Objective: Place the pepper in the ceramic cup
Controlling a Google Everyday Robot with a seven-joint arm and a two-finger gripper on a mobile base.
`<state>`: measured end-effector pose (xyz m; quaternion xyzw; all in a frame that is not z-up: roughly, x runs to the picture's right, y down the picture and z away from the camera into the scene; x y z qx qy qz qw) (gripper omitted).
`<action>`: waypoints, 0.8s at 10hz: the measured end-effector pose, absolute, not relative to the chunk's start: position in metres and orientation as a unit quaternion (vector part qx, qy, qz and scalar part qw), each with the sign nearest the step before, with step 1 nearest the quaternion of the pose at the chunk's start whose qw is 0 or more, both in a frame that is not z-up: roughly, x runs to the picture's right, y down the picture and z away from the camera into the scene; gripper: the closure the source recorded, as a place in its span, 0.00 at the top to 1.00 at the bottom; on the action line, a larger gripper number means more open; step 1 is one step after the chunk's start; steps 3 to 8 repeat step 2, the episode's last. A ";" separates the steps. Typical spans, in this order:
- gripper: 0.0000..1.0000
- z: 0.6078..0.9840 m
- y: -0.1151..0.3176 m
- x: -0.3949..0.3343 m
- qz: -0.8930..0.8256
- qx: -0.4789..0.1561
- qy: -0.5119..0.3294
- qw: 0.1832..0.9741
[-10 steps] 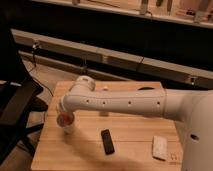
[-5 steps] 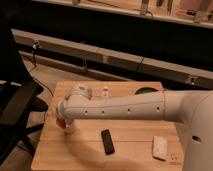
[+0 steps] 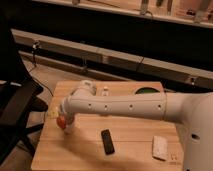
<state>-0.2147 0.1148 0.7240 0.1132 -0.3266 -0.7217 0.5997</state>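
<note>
The pepper (image 3: 61, 121), a glossy red-orange knob, sits at the very tip of the robot's arm, just above the whitish ceramic cup (image 3: 68, 129) on the left part of the table (image 3: 130, 150). The cup is mostly hidden behind the arm's end, and only a pale patch of it shows below and just right of the pepper. The gripper (image 3: 63, 120) hangs at that same spot, over the cup's mouth; whether it is clamped on the pepper or has let go cannot be told from this view.

What the coming move will be depends on that and is left open here; the pepper lies at the gripper's tip and the cup directly beneath it (the pepper seems too rounded to have a long axis that matters). Only one arm (image 3: 120, 105) is present, stretching in from the right across the tabletop.

Outward on the light wooden surface: a small yellowish piece (image 3: 52, 113) just left of the gripper, a black remote (image 3: 107, 141) lying lengthwise nearer the front, a flat white block (image 3: 160, 147) at the right front, a dark green dish (image 3: 146, 92) at the back edge, and a small pale item (image 3: 105, 91) near it.

A black office chair (image 3: 15, 107) stands at the left; dark wall panels and a pale ledge run behind.
</note>
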 end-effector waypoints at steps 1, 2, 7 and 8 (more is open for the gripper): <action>0.45 0.718 0.106 -0.218 -0.720 0.121 -0.319 0.604; 0.38 0.714 0.101 -0.218 -0.720 0.124 -0.315 0.606; 0.38 0.714 0.101 -0.218 -0.720 0.124 -0.315 0.606; 0.38 0.714 0.101 -0.218 -0.720 0.124 -0.315 0.606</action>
